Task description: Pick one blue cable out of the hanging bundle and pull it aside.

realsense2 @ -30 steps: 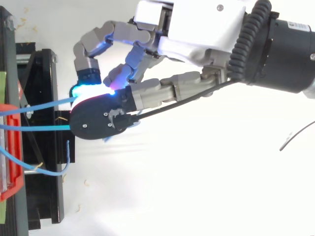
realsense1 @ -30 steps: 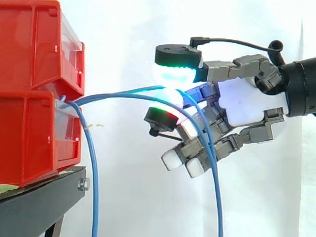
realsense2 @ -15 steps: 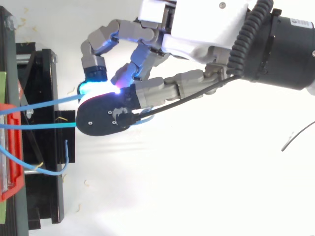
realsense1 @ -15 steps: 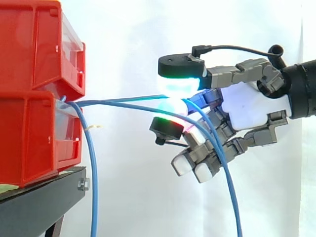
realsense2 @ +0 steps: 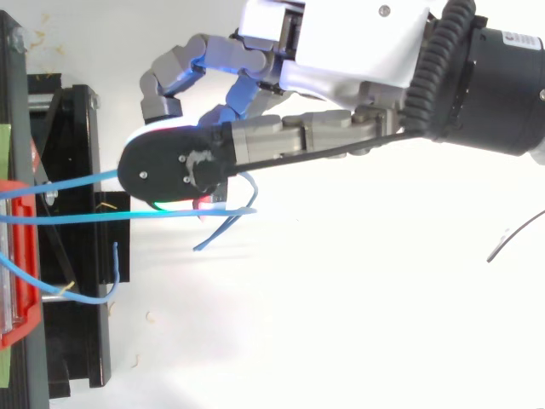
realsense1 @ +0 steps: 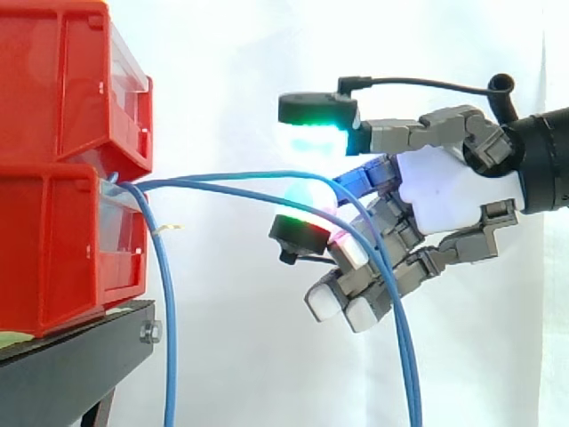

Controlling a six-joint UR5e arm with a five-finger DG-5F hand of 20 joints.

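Whether my hand (realsense1: pixel 444 191) holds blue cables (realsense1: pixel 406 356): unclear, contact hidden. Cable ends cut off below; red bins (realsense1: pixel 53 178) cropped left.

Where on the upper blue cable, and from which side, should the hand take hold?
Grip the upper blue cable on its near-level span between red bin and hand, coming from the view's right, closing from above and below. There it runs straight, apart from the lower blue cable.
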